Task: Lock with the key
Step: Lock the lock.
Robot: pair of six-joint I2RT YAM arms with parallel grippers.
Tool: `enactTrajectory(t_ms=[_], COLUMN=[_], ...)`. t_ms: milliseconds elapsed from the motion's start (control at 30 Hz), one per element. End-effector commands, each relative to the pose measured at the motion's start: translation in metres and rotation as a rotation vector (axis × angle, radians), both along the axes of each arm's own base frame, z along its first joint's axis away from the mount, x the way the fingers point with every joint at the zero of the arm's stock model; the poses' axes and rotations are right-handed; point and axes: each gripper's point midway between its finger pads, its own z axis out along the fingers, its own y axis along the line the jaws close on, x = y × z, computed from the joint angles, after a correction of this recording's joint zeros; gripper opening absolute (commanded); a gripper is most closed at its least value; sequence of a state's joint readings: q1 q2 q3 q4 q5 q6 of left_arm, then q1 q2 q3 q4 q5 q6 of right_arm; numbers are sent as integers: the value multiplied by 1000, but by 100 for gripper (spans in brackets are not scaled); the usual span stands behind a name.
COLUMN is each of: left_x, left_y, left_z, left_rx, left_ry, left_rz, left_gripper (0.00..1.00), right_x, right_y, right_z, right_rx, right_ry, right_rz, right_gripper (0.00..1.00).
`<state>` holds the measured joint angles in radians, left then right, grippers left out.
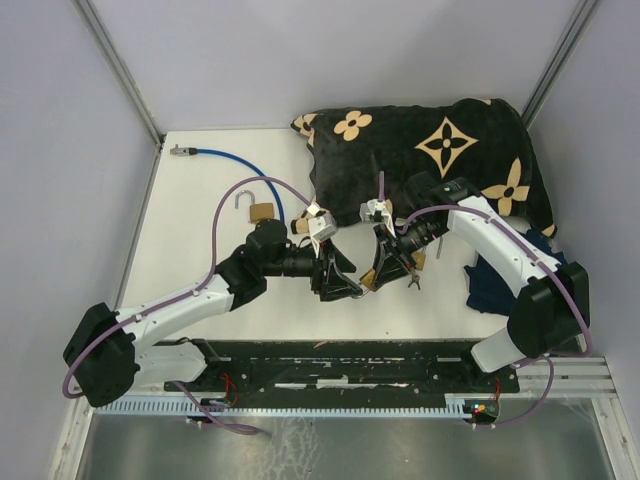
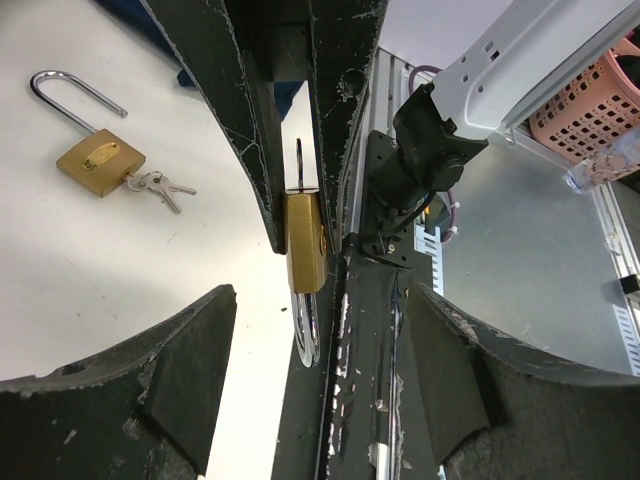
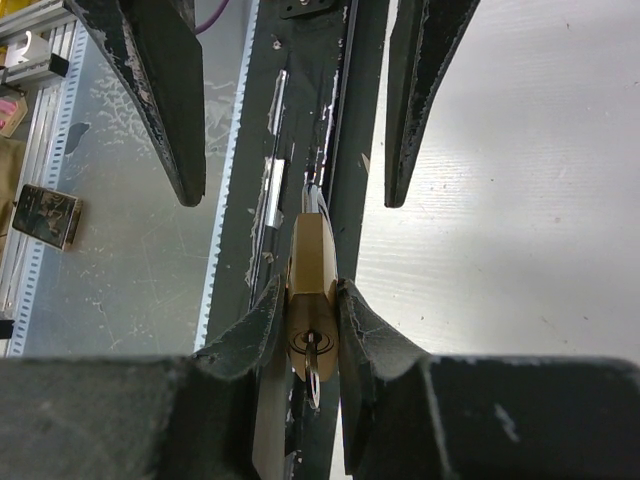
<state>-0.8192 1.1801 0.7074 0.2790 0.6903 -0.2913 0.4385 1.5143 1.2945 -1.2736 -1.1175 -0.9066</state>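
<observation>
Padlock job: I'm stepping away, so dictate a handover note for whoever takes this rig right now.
Right tool: shut on the brass body of the held padlock, with a key in its keyhole.
Left tool: open and empty, its fingers on either side of that padlock's shackle end, not gripping.
Second padlock: lies on the table, shackle open, key bunch at its base.
Done: one padlock lifted, key inserted.
Left: can't tell whether the held shackle is pushed home. Probably close it, then turn the key.
</observation>
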Motion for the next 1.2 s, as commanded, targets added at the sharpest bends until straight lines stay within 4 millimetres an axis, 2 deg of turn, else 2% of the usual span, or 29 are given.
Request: enactTrajectory(t_ms=[0,333,500,700,900,1167], left_x=[7,17,10,2,1,2], left_y=[-2,-17,-21,-24,-25,-29], left_z=[7,-4,-6,-14,-14,-13], left_rx=[-29,10,9,20,22,21], left_ry=[-116,-104,-87,-31,-20,10], left_rz=[-8,-4,-56,-99,-96,-93], left_gripper=[75,69,65,51,49,15], right_x=[0,2,3,4,5,7], right_y=[5,5,6,6,6,8], right_z=[20,17,15,13,13,12], right_rx=[57,44,36,25,21,20], right_ry=[-48,-51,-52,-57,-60,-46], right_rz=[14,13,13,11,5,-6], right_gripper=[3,3,3,3,3,3])
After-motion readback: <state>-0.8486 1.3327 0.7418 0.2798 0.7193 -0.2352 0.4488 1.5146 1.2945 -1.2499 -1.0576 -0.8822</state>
